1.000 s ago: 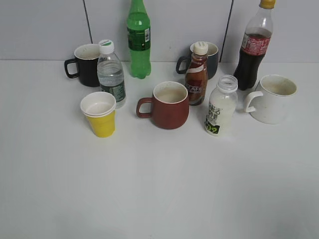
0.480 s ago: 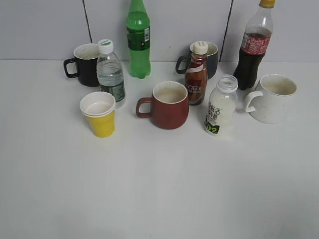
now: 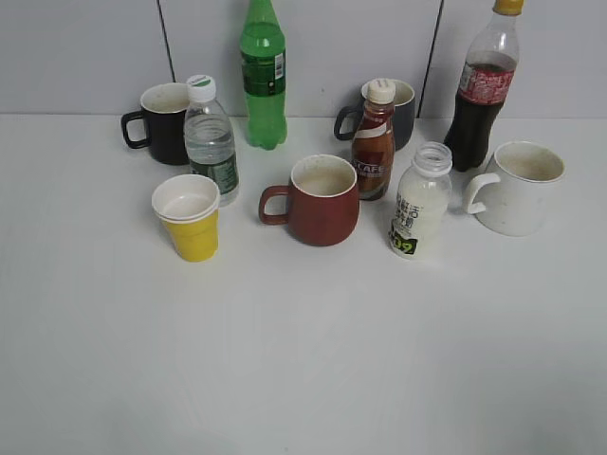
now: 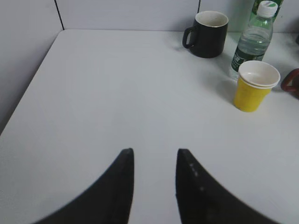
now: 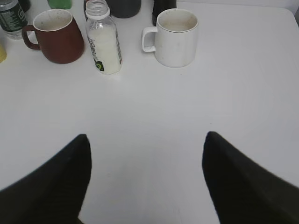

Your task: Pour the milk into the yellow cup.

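Hovering empty, our right gripper [image 5: 145,154] spread wide, the milk [image 5: 104,44] well ahead, leftward; our left gripper [image 4: 154,156] stood narrowly parted, the yellow cup [image 4: 254,86] ahead-right.

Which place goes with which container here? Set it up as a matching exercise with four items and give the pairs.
Things:
1. milk bottle
2. yellow cup
3. black mug
4. cola bottle

Places, as the exterior view shows them:
A. back left, behind the water bottle
B. back right, against the wall, behind the white mug
C. between the red-brown mug and the white mug
D. front left, just in front of the water bottle

Pairs: 1-C, 2-D, 3-A, 4-B
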